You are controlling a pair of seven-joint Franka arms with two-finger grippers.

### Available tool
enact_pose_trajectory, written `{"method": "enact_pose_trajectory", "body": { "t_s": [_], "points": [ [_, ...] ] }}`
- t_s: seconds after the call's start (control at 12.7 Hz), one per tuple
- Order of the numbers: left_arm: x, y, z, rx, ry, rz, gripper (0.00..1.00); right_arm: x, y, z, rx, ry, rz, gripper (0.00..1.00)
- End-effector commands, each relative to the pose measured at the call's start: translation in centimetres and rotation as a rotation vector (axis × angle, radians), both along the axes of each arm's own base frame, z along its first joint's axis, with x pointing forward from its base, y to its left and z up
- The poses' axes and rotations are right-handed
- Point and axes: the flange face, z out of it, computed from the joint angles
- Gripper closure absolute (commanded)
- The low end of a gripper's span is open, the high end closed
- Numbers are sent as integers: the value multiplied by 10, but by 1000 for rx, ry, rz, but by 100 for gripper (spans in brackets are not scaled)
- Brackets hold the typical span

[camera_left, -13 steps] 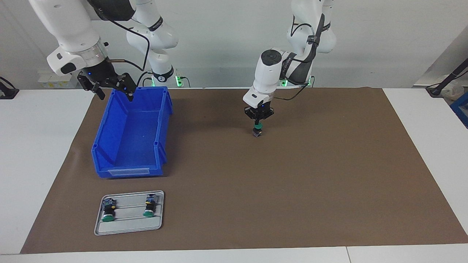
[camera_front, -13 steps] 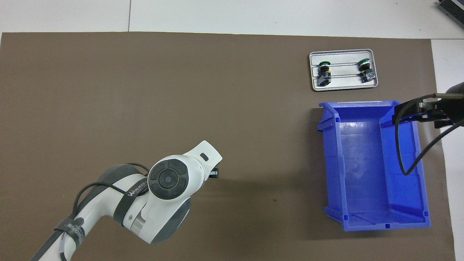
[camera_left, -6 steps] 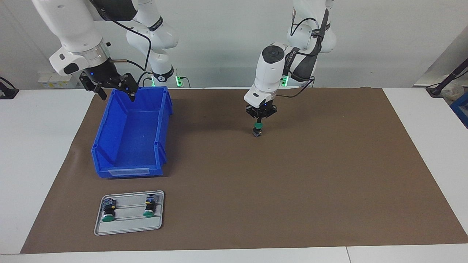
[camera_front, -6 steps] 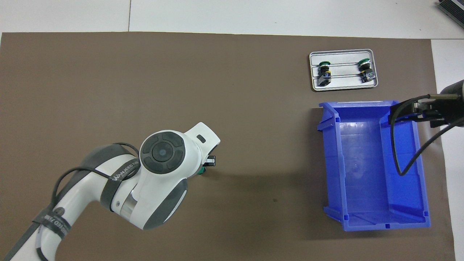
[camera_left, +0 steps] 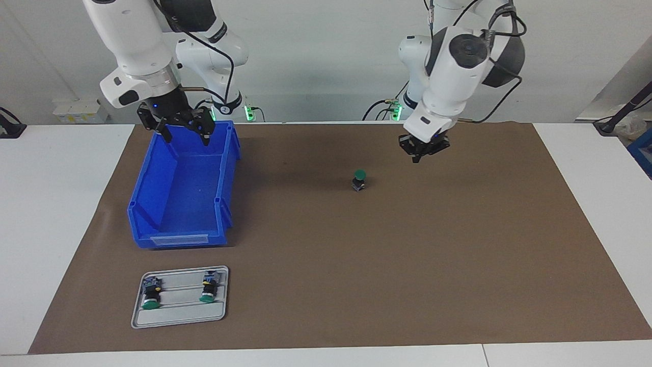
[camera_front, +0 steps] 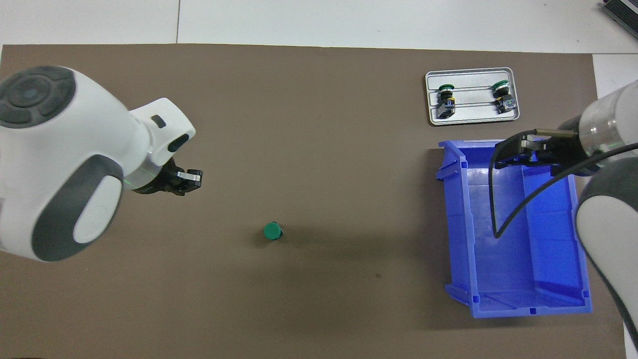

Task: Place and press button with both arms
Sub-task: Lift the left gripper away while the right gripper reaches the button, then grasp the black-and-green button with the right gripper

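Left fingers (camera_left: 420,155): you have these pressed together, tips meeting, nothing between them. They hang in the air over bare brown mat (camera_left: 407,255), toward the left arm's end of the table (camera_left: 586,153). In the overhead view you see them at (camera_front: 189,179), poking out from under the white wrist.

Button (camera_left: 359,180): you find it standing upright on the mat, green cap up, well clear of the left fingers and below them, off to the side that faces the bin. Nothing touches it. From overhead only the round green cap shows (camera_front: 272,231).

Blue bin (camera_left: 153,204): it sits open-topped on the mat toward the right arm's end of the table, directly beneath the right fingers. Its inside looks bare.

Right fingers (camera_left: 186,131): you have these spread wide, holding nothing. They hover over the bin's end that is nearer to the robots, the tips well above the rim. Overhead they show at (camera_front: 516,154), over the bin (camera_front: 558,304).

Grey tray (camera_left: 178,318): it lies on the mat farther from the robots than the bin, well apart from both sets of fingers.

Two more buttons (camera_left: 151,294) and (camera_left: 208,289): you see them lying on their sides in the tray, green caps pointing away from the robots.
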Motion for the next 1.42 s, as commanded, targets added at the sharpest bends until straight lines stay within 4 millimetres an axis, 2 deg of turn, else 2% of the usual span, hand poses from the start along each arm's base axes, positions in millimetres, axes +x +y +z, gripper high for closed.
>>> {"method": "enact_pose_trajectory", "body": {
  "t_s": [0.0, 0.08, 0.16, 0.47, 0.55, 0.63, 0.71, 0.79, 0.95, 1.1, 1.34],
  "points": [
    [-1, 65, 36, -16, 43, -43, 100, -20, 33, -14, 20, -29, -86, 4],
    [-5, 83, 43, -18, 54, -41, 100, -24, 50, -20, 16, -29, -123, 4],
    [-10, 90, 50, -18, 55, -42, 100, -26, 68, -24, 8, -25, -167, 4],
    [-11, 104, 60, -36, 34, -14, 100, -28, 150, -57, 2, -39, -317, 5],
    [-11, 103, 60, -36, 32, -15, 100, -31, 175, -72, -3, -31, -352, 5],
    [-10, 103, 59, -36, 29, -15, 80, -33, 200, -86, -15, -41, -369, 5],
    [-10, 102, 60, -37, 22, -18, 31, -35, 220, -99, -26, -47, -392, 5],
    [-10, 101, 61, -36, 14, -12, 0, -37, 237, -111, -22, -50, -425, 5],
    [-10, 101, 61, -35, 11, -7, 0, -39, 262, -131, -8, -54, -451, 5],
    [-11, 101, 60, -35, 7, 2, 0, -48, 295, -154, 2, -56, -500, 5],
    [-14, 103, 58, -25, 6, 79, 0, -56, 327, -177, 39, -63, -568, 5]
  ]
}}
